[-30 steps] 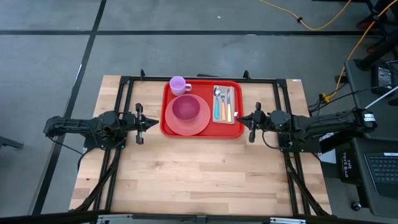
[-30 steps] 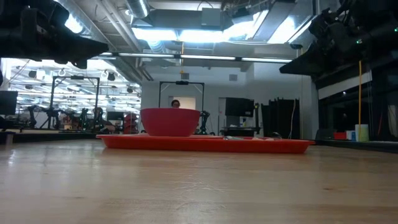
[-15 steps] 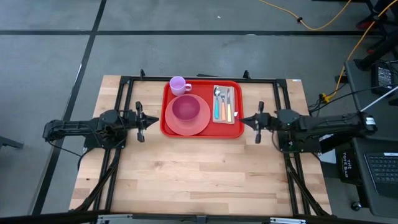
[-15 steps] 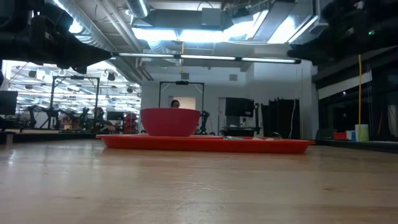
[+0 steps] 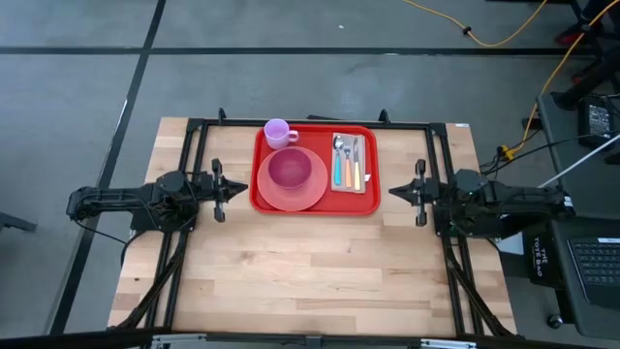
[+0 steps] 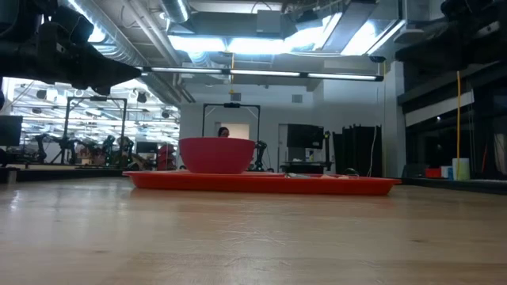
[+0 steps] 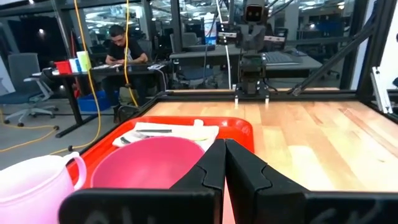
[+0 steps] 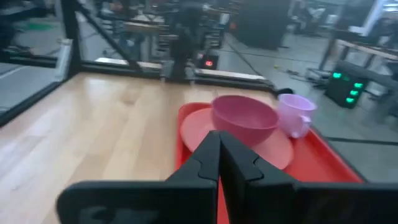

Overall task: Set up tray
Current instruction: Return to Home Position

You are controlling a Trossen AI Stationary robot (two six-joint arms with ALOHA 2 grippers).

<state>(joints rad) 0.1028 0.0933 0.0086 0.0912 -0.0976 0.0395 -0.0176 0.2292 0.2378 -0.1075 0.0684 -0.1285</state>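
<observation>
The floor (image 5: 291,82) is grey with dark lines; a yellow cable (image 5: 494,45) lies at 1 o'clock. Bright ceiling lights (image 6: 238,43) shine over a cluttered workshop beyond.

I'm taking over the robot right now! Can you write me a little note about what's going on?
Left end effector: shut, empty, left of the tray. Right end effector: shut, empty, right of it.
On the tray: bowl on plate, cup, and spoon, fork, knife on a napkin.
Done: tray looks set.
To do: probably only parking both arms.
</observation>
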